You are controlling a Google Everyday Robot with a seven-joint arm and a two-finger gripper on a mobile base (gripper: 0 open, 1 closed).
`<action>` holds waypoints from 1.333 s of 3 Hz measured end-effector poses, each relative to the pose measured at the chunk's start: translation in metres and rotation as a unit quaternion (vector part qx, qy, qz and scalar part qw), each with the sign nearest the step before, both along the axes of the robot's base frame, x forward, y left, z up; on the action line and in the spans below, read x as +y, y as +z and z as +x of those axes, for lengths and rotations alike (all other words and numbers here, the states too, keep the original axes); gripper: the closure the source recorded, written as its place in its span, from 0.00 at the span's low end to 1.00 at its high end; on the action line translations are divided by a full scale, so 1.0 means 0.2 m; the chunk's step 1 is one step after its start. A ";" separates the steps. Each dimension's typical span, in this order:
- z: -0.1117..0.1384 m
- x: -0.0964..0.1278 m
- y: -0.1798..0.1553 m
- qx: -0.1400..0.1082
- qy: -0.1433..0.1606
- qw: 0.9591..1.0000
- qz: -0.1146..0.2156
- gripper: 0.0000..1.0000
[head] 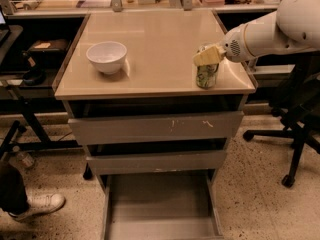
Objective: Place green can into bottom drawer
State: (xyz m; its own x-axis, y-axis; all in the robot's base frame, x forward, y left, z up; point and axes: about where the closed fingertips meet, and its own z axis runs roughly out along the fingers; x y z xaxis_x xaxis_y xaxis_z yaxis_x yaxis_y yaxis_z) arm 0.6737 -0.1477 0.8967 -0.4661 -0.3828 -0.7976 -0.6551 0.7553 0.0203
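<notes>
Below the bench (150, 44), nearest to the viewer, the bottom drawer (160, 204) stands pulled far out over the speckled floor, and its flat grey inside shows. At the left foot of the bench a white shoe (42, 204) rests on the floor. Directly under the bench top, the two upper drawers (155, 128) are each a little open, with a dark gap above each front. To the right of the bench stands a black office chair (295, 129).

On the bench, near its front right corner, the green can (206, 75) stands upright. The tool (209, 55) is at the top of the can and covers its upper side. I cannot tell if the tool is clenched on the can or released. Its white arm (280, 26) reaches in over the right edge of the bench. On the left half of the bench, a little further back and well apart from the can, sits a white bowl (106, 57).
</notes>
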 end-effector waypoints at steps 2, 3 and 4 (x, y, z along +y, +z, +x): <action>-0.02 0.01 0.01 -0.001 0.005 1.000 -0.003 1.00; -0.17 -0.05 0.02 0.010 0.003 1.000 -0.018 1.00; -0.37 -0.13 0.00 0.029 -0.005 0.999 -0.029 1.00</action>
